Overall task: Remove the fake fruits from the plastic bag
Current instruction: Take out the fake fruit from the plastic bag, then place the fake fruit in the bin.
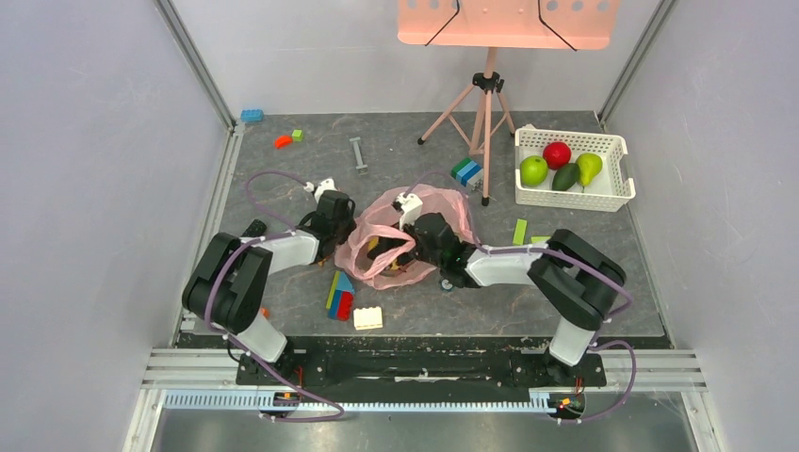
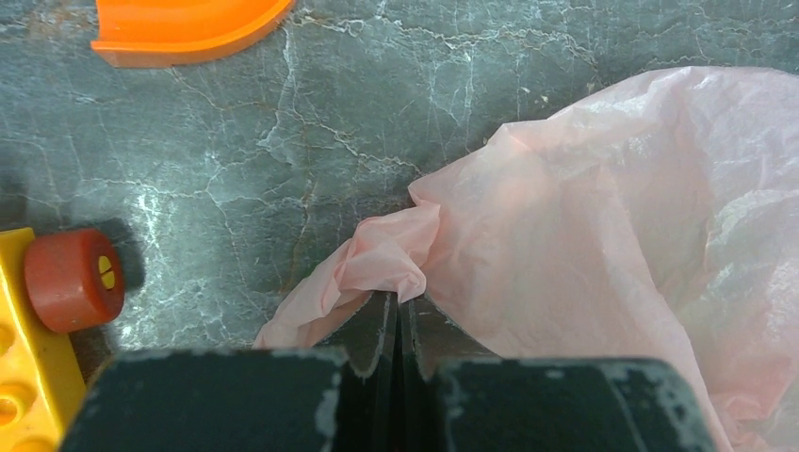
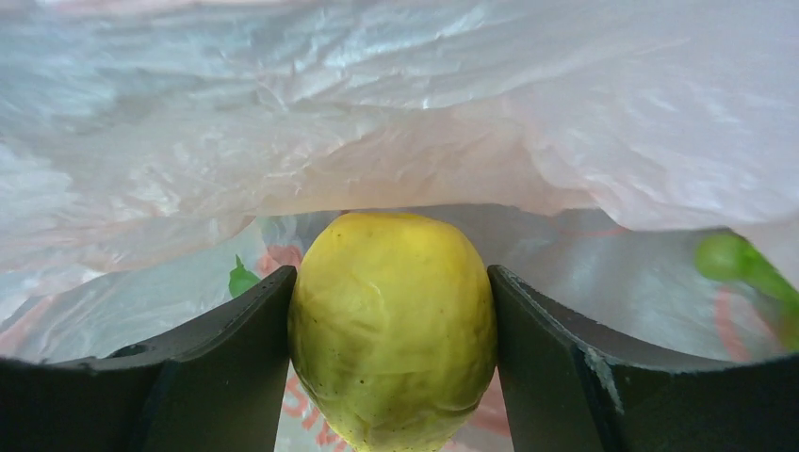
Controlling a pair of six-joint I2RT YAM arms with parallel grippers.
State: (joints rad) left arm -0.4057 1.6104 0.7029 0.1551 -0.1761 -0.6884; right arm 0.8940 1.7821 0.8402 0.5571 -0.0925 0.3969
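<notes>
Near the middle of the tabletop (image 1: pixel 396 160), the left gripper (image 2: pixel 398 306) had its jaws pinched tight on the rim of the plastic bag (image 2: pixel 603 207), while the right gripper (image 3: pixel 390 282), inside the bag, clamped the yellow lemon (image 3: pixel 391 330).

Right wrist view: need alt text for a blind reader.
The right gripper is shut on a glossy yellow plastic lemon, a dark finger on each side, inside the thin translucent pink plastic bag. Crinkled film fills the frame above; a small green shape shows at right.
</notes>
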